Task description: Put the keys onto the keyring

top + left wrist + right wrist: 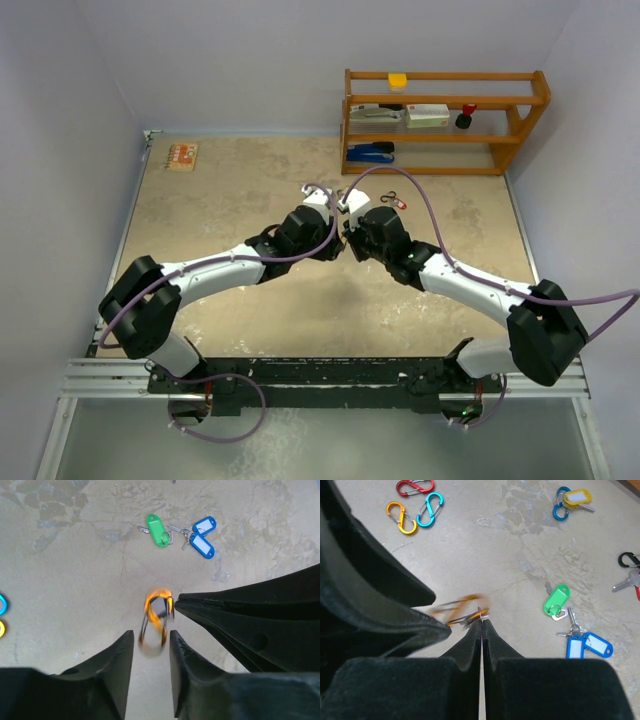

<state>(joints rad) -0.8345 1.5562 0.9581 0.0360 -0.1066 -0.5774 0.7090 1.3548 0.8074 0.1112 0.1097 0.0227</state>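
My right end effector is clenched tight. Its tips pinch a thin silver ring, and a blurred orange loop swings from that, too smeared for me to tell tag from clip. My left end effector is released, its fingers parted. The lower part of the ring sits between their tips, and I cannot tell whether it touches them.

From overhead I only see my two arms meeting tip to tip over the middle of the table, and the ring is hidden there. That view also shows the wooden shelf at the far right, holding a blue stapler, with a yellow block on top.

My right wrist camera shows these:
- a red clip, an orange clip and a cyan clip, lying close together;
- the yellow-tagged key, hooked to a blue clip;
- a black clip beside a red-tagged silver key at the right edge.

Both wrist cameras show the green-tagged key and the two blue-tagged keys lying near each other on the table, apart from the ring I hold.

The tags' white windows and the boxes on the shelf are too small for me to read.
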